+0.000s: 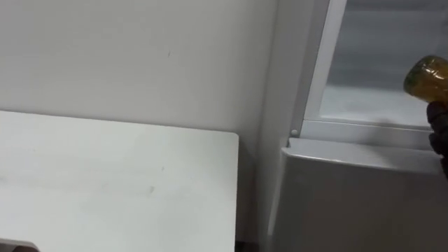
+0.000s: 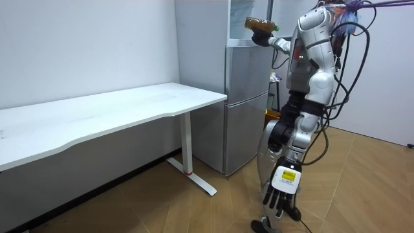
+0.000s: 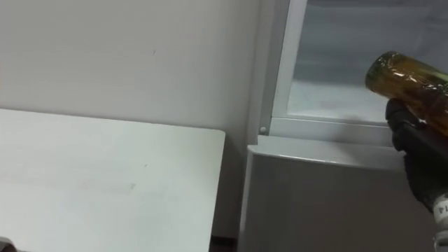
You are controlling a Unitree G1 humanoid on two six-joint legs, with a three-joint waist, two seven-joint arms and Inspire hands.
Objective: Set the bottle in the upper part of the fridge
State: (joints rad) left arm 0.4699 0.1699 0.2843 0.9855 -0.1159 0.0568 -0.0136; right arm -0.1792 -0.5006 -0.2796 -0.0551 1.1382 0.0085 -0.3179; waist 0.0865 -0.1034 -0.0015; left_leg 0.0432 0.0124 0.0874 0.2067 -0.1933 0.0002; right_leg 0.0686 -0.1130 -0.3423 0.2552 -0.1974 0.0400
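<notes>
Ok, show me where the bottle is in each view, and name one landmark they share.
Left eye view: bottle at the right edge, upper part, above the right hand, before the open upper fridge compartment.
Right eye view: upper right, further in from the edge, the hand curled round it.
Room view: top centre, raised at that compartment.
Shared landmark: the corner of the white table, beside the fridge.

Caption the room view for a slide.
Robot at the fridge holds the bottle in its right hand before the open upper compartment; left hand hangs open.
</notes>
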